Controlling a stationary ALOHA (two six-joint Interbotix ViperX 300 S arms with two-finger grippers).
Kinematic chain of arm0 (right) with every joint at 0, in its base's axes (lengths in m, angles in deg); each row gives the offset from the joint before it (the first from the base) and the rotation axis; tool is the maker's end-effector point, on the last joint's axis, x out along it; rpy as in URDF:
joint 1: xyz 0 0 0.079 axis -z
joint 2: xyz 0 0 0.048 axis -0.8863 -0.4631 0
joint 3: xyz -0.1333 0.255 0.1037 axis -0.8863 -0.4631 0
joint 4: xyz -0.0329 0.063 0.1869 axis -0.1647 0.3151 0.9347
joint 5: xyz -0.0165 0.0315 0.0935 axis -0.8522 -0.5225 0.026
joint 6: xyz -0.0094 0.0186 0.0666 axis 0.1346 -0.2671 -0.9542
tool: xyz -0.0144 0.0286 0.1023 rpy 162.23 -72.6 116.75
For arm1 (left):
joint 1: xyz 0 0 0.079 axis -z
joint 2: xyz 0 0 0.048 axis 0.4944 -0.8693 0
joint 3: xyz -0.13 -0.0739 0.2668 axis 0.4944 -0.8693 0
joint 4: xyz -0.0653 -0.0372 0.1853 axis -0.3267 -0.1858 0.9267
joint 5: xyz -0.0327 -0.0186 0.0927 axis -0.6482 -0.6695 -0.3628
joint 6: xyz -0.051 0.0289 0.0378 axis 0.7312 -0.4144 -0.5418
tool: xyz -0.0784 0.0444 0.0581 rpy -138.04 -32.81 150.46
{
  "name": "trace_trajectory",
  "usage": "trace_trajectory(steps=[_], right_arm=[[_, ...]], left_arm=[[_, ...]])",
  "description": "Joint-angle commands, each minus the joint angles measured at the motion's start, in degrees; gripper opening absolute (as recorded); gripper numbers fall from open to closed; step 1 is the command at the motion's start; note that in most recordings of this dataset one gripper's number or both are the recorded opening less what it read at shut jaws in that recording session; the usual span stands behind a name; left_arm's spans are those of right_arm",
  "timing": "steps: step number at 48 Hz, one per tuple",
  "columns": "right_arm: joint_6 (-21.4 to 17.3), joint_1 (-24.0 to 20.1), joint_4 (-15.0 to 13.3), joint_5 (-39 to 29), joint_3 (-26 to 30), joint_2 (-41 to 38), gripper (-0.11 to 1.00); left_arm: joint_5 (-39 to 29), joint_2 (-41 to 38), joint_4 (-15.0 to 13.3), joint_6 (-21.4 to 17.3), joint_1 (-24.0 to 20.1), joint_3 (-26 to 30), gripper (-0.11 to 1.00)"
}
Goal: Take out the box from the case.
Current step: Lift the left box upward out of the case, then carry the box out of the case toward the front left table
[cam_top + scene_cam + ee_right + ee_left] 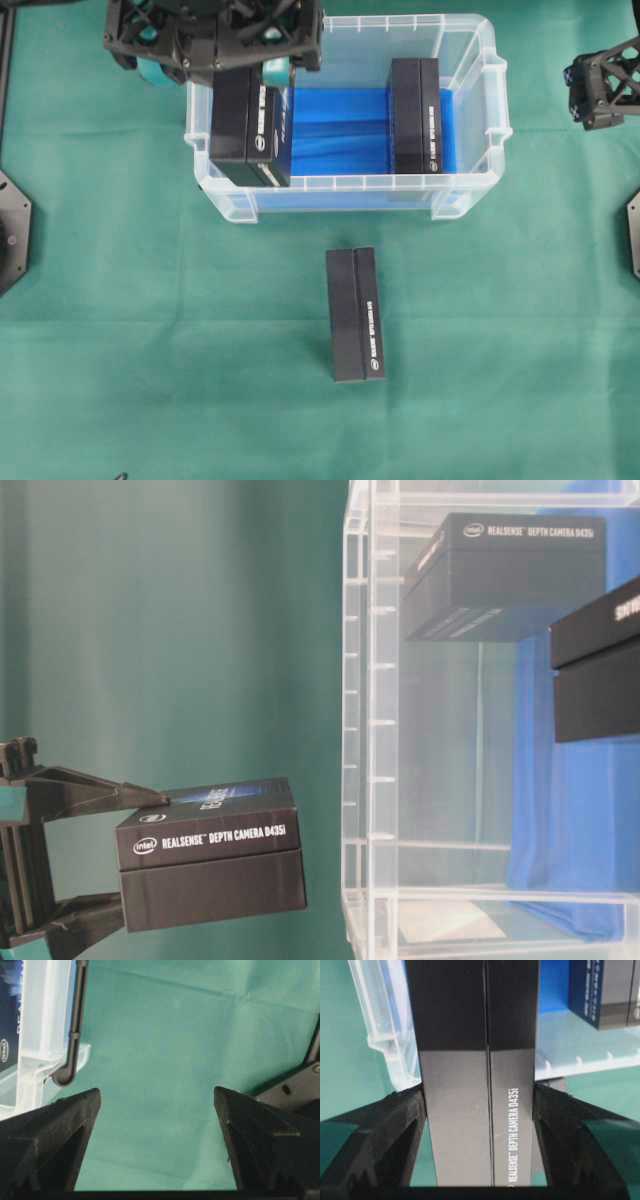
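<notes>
My left gripper is shut on a black box printed "RealSense Depth Camera D435i", one finger pressed on each long side. In the overhead view this held box hangs over the left end of the case, a clear bin with a blue lining. The table-level view, turned on its side, shows the held box lifted clear of the case's rim. A second black box stands inside the case at the right. My right gripper is open over bare green cloth, right of the case.
A third black box lies on the green cloth in front of the case. The right arm sits near the right edge. Black mounts stand at the left and right table edges.
</notes>
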Motion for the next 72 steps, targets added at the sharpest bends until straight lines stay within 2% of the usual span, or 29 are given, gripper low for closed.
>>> trace_trajectory(steps=[1, 11, 29, 43, 47, 61, 72], right_arm=[[0.18, -0.09, -0.18, 0.26, 0.62, 0.26, 0.89], [0.18, -0.09, -0.18, 0.26, 0.53, 0.26, 0.89], [0.26, -0.09, -0.18, 0.26, 0.62, 0.26, 0.89], [0.26, -0.18, -0.18, 0.26, 0.62, 0.26, 0.89], [0.26, -0.26, -0.18, 0.26, 0.62, 0.18, 0.89], [0.18, -0.35, -0.09, 0.18, 0.62, 0.18, 0.89], [0.18, -0.35, -0.09, 0.18, 0.53, 0.26, 0.89]], left_arm=[[-0.53, 2.46, 0.26, 0.97, 1.93, 0.53, 0.61], [-1.41, 3.34, 0.35, 5.89, 6.94, -1.05, 0.61], [-1.41, 3.78, 0.79, 19.25, 19.34, -2.64, 0.61], [-1.41, 3.25, 0.88, 28.04, 26.63, -2.64, 0.61], [-1.49, 3.25, 0.88, 29.09, 27.42, -2.81, 0.61], [-1.49, 3.25, 1.14, 29.09, 27.6, -3.52, 0.61], [-0.44, 3.43, 1.14, 29.27, 27.69, -7.03, 0.61]])
